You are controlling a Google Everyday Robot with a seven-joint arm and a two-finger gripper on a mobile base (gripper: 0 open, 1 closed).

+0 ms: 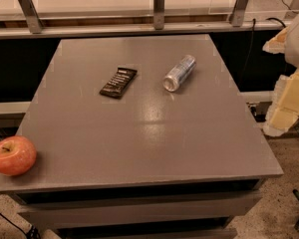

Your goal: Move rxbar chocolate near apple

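The rxbar chocolate [118, 82] is a flat dark wrapper with rows of white text. It lies on the grey table [154, 143], left of centre in the far half. The apple [13, 155], red-orange with a short dark stem, sits at the table's front left corner, right at the edge. The two are far apart, with bare tabletop between them. My gripper is partly in view; its pale, blocky parts [289, 93] show at the right edge, beside the table.
A silver can [179, 72] lies on its side to the right of the bar. A rail with metal brackets [159, 6] runs behind the table's far edge. Cables lie on the floor at right and at front left.
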